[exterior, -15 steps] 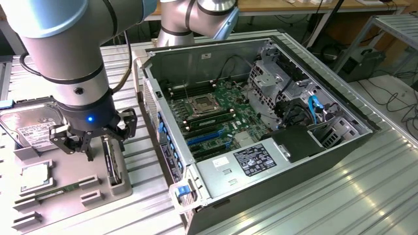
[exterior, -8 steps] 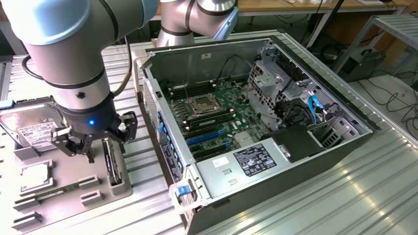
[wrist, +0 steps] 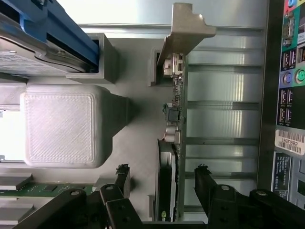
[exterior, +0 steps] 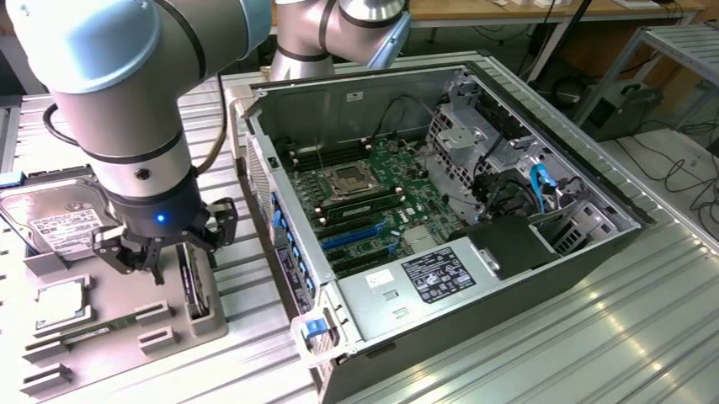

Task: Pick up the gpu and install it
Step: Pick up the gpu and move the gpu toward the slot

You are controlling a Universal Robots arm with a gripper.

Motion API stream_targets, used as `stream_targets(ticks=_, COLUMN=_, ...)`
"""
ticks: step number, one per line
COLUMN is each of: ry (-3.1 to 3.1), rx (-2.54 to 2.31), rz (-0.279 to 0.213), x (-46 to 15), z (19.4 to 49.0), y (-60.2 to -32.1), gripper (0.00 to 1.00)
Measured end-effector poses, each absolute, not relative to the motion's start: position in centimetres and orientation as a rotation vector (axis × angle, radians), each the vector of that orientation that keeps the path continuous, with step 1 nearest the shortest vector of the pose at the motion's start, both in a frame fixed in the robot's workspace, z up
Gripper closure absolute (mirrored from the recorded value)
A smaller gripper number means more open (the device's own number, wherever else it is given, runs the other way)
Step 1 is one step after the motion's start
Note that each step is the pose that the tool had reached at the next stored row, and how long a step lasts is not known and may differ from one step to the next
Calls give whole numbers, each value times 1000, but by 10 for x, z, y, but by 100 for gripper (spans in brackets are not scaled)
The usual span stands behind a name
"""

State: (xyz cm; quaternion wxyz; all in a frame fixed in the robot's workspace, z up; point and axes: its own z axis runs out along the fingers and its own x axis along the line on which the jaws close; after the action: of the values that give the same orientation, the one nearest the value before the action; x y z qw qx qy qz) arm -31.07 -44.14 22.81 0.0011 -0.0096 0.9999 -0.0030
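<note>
Gripper (exterior: pixel 167 246) hangs wide open just above the gpu (exterior: pixel 194 290) — nothing is in it. The gpu stands on its thin edge in a slot of the gray tray (exterior: pixel 208 328). On the exterior view's clock it sits at 5 from the gripper, and its long side runs from 12 to 6. In the wrist view one finger (wrist: pixel 121 179) is on each side of the gpu, not touching. The case (exterior: pixel 472 194) is near at 3 — little room there, I think. Straight up looks free.

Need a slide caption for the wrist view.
Open gripper straddles the gpu, standing on edge in its gray holder beside the computer case.
</note>
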Motion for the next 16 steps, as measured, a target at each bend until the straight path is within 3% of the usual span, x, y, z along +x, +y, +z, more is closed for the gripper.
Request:
stream_targets(ticks=3, ry=3139, rx=-30, rz=-9, x=-311, z=219, y=-442, gripper=34)
stream_targets(ticks=4, ry=3139, rx=-30, rz=-9, x=-311, z=219, y=-440, gripper=49)
stream_targets(ticks=6, ry=3140, rx=-30, rz=-10, x=-311, z=218, y=-438, gripper=49)
stream_targets(ticks=8, ry=3140, rx=-30, rz=-9, x=-311, z=218, y=-439, gripper=72)
stream_targets(ticks=10, ry=3139, rx=-30, rz=-9, x=-311, z=219, y=-439, gripper=72)
stream_targets(ticks=16, ry=3140, rx=-30, rz=-8, x=-311, z=305, y=-439, gripper=72)
